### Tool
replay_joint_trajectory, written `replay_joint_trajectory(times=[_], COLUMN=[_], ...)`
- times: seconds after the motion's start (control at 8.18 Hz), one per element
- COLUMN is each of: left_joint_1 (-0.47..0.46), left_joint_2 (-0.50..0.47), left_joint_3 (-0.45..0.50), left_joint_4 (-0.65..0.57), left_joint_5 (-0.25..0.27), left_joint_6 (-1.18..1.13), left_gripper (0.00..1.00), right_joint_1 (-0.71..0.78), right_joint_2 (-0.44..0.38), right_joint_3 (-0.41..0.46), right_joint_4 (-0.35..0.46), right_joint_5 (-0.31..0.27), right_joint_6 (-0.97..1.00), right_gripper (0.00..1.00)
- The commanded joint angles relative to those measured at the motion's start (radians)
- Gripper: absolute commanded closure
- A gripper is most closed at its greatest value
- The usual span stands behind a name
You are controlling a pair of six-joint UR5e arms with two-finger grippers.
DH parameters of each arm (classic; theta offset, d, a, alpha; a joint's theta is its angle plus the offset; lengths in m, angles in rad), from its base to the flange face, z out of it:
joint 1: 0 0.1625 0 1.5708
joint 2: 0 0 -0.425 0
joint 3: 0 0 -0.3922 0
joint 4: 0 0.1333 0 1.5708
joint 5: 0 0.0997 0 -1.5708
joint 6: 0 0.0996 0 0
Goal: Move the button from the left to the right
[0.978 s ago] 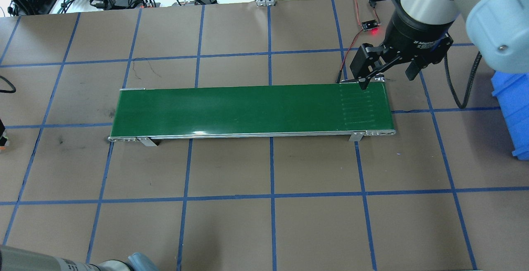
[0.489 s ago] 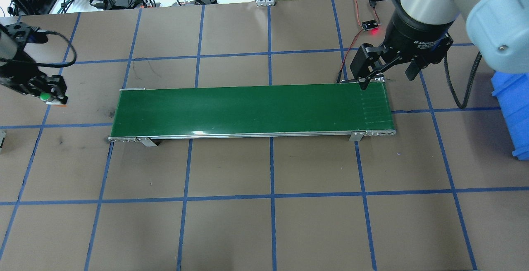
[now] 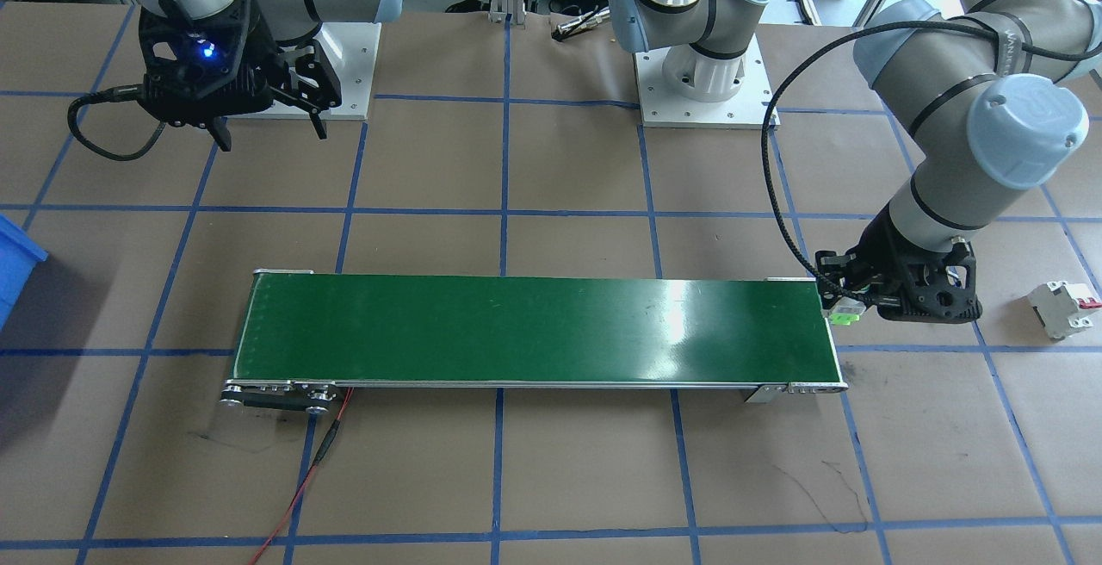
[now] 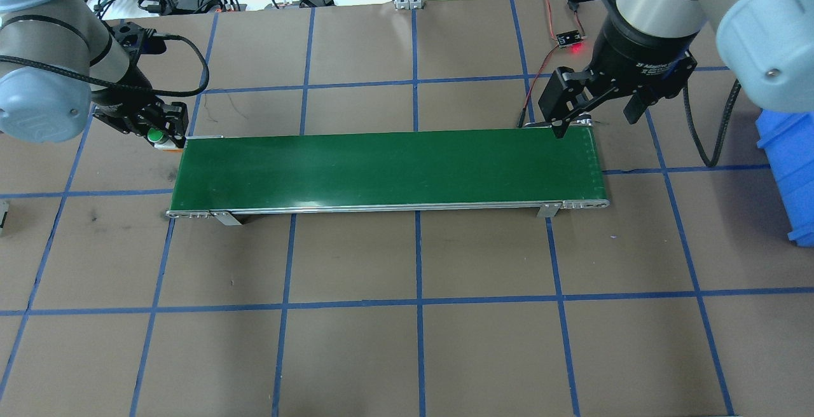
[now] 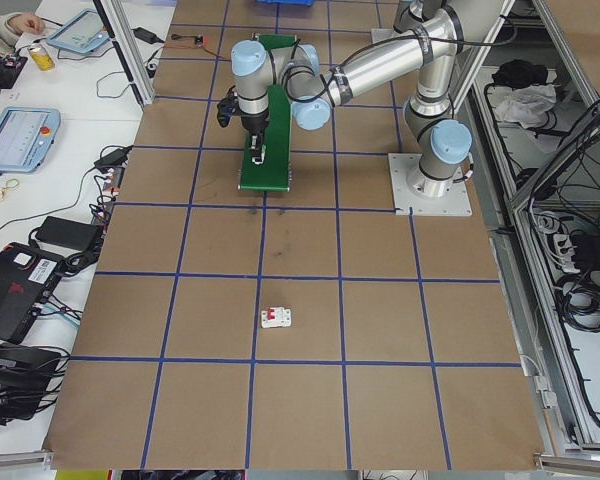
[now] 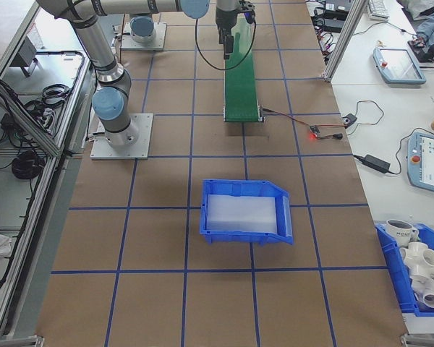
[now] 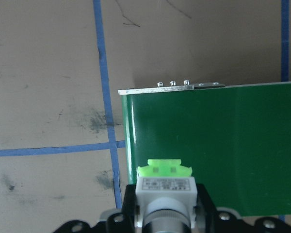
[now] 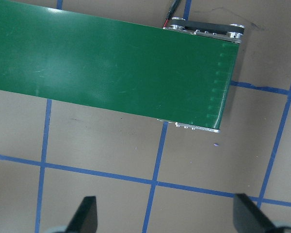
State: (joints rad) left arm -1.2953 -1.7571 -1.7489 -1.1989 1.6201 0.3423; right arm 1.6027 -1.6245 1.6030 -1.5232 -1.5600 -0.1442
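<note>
Blue bin (image 6: pixel 246 210) empty, left fingers (image 7: pixel 128 209) clamped on button (image 7: pixel 164 182), right fingers (image 8: pixel 86 213) apart above conveyor belt (image 4: pixel 388 169)

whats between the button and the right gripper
The green conveyor belt spans the whole stretch from the button to the open right gripper, its surface bare, in the overhead view.

Bright, even light; glare on belt (image 3: pixel 689 307) (soft shadows).

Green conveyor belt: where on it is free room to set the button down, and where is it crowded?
The conveyor belt is bare along its whole top. Only its ends are crowded: at the left end the left gripper holds the button just off the edge, and at the right end the right gripper, fingers apart, hangs over the far corner.
</note>
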Motion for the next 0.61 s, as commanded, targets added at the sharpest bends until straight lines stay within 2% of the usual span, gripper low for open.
replay_joint_trajectory(times=[0.0,0.49], left_joint_1=[-0.021,-0.021], left_joint_2=[-0.048,-0.116], left_joint_3=[-0.001,0.002], left_joint_4=[0.001,0.024], left_joint_5=[0.004,0.011], left_joint_6=[-0.002,0.069], left_gripper=[1.00,1.00], right_joint_1=[0.000,0.000], right_joint_2=[0.000,0.000], right_joint_3=[0.000,0.000], right_joint_4=[0.000,0.000], right_joint_5=[0.000,0.000], right_joint_6=[-0.002,-0.002], right_gripper=[0.00,0.00])
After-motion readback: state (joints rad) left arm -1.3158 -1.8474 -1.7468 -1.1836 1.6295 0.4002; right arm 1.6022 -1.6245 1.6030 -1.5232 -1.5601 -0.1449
